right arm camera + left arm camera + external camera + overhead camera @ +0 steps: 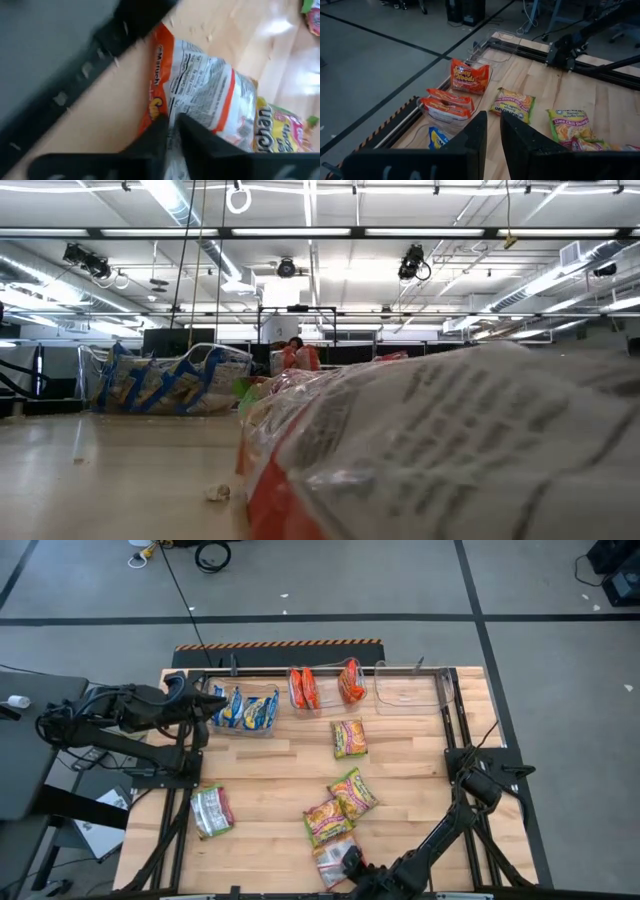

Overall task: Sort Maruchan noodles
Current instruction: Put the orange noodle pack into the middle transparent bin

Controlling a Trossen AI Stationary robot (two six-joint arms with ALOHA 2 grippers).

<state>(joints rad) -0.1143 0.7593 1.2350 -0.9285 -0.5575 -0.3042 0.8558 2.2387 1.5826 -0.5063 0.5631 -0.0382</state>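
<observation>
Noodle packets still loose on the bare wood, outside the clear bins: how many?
5. One below the bins, two overlapping mid-table, one near the front edge, one front-left. Others could be hidden.

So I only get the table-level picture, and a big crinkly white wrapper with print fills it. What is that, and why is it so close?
Observer: It's an orange Maruchan packet, lying printed back up at the table's edge, right by that camera.
Operator: Is anything touching it?
Observer: Yes. The right gripper is closing its fingers on the packet's edge.
Operator: And the other arm?
Observer: The left gripper hangs at the table's far left corner, beside the blue packets.
</observation>
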